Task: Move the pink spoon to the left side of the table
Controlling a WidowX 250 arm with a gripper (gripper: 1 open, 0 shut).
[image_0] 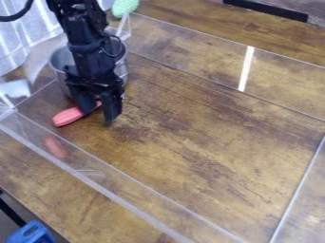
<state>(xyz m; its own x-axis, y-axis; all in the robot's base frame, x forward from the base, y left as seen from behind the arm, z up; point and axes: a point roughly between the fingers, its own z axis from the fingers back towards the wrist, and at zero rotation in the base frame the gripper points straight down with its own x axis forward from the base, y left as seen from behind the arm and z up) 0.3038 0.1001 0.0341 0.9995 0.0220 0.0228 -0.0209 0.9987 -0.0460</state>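
The pink spoon (68, 117) lies flat on the dark wood table (216, 123) at the left, just in front of the steel pot (66, 65). Only its salmon-pink handle shows; its bowl end is hidden behind my fingers. My black gripper (95, 112) points straight down over the spoon's right end, with its fingers (110, 113) apart and close to the tabletop. It holds nothing that I can see.
Clear acrylic walls (76, 166) border the table at the front and left. A green object (124, 7) sits at the back behind the arm. A white cloth (15, 85) hangs at the far left.
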